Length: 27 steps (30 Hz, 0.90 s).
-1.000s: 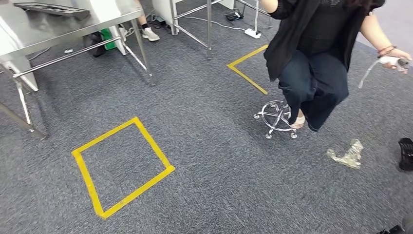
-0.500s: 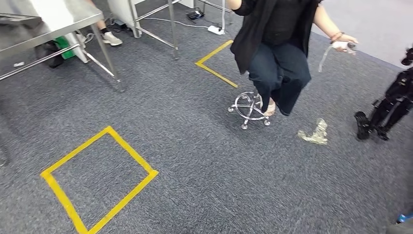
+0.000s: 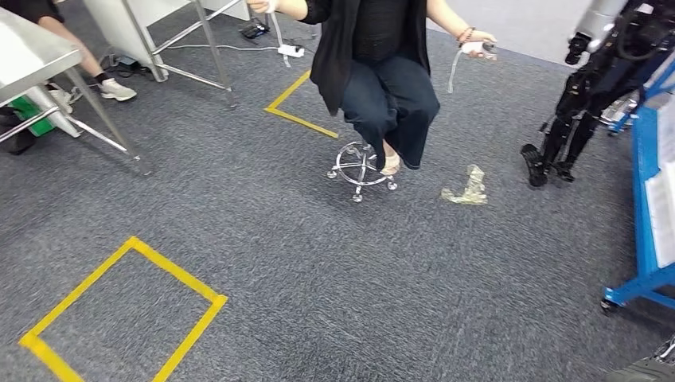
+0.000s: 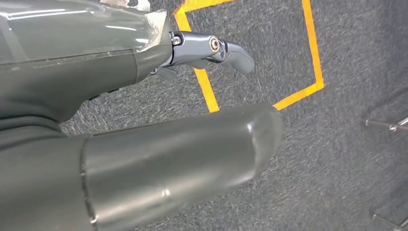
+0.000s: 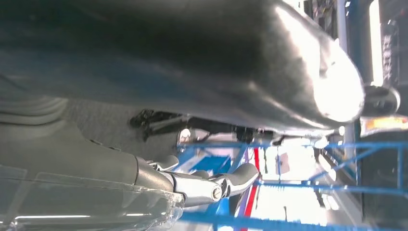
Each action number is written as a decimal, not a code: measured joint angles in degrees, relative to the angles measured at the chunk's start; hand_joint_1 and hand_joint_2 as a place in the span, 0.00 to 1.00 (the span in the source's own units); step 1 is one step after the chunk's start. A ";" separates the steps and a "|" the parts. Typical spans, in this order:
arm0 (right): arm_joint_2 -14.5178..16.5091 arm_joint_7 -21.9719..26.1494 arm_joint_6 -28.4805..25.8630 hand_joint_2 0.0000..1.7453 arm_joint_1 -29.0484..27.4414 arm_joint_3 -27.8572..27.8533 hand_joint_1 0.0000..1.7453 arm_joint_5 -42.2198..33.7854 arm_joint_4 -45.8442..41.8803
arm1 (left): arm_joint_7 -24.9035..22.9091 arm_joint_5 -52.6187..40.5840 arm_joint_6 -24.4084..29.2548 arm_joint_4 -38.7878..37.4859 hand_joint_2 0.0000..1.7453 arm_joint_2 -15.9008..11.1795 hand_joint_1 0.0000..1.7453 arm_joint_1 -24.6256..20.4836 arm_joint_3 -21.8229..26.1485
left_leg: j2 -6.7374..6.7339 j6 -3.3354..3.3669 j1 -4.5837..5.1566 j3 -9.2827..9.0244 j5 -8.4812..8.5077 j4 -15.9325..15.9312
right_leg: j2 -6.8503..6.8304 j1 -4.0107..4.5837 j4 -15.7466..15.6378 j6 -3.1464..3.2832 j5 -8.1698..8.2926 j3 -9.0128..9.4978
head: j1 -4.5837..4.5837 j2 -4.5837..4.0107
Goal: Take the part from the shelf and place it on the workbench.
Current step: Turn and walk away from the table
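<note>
A blue shelf frame point(image 3: 646, 199) on castors stands at the right edge of the head view, and its blue bars point(image 5: 288, 144) show past my right hand in the right wrist view. I cannot make out the part on it. My right hand point(image 5: 96, 154) hangs with thumb and fingers point(image 5: 211, 185) apart, holding nothing. My left hand point(image 4: 120, 82) hangs over grey carpet and a yellow tape square point(image 4: 308, 72), fingers point(image 4: 216, 48) extended and holding nothing. A steel table point(image 3: 32, 56) stands at the far left.
A person point(image 3: 374, 64) sits on a chrome stool point(image 3: 360, 167) ahead, holding controllers. A dark robot point(image 3: 589, 87) stands beside the shelf. Crumpled clear plastic point(image 3: 468, 189) lies on the carpet. Yellow tape squares point(image 3: 119, 310) mark the floor.
The camera has turned to the right, so the whole scene has slid left. The blue shelf frame and the dark robot have come into view; the steel tables have moved toward the left edge.
</note>
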<state>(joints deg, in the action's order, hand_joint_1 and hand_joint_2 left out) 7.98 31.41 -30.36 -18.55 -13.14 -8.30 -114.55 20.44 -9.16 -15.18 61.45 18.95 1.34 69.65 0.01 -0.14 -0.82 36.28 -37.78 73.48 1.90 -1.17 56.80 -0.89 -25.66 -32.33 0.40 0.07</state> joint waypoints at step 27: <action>3.87 -3.39 3.89 0.00 0.85 -6.40 0.00 -0.85 4.14 | -0.75 -0.90 -0.77 0.61 0.00 0.59 0.00 -0.48 0.34 | -2.25 0.05 0.18 -6.37 3.63 -11.24 | -2.61 -0.22 0.59 -0.50 -0.07 -0.44 | -0.06 0.00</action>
<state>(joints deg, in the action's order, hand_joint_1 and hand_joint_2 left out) 11.85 28.02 -26.47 -17.71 -19.54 -9.15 -110.40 19.69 -10.07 -15.95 62.05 19.55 0.86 69.99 -2.24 -0.09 -0.63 29.91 -34.15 62.24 -0.71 -1.39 57.38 -1.39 -25.73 -32.77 0.33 0.07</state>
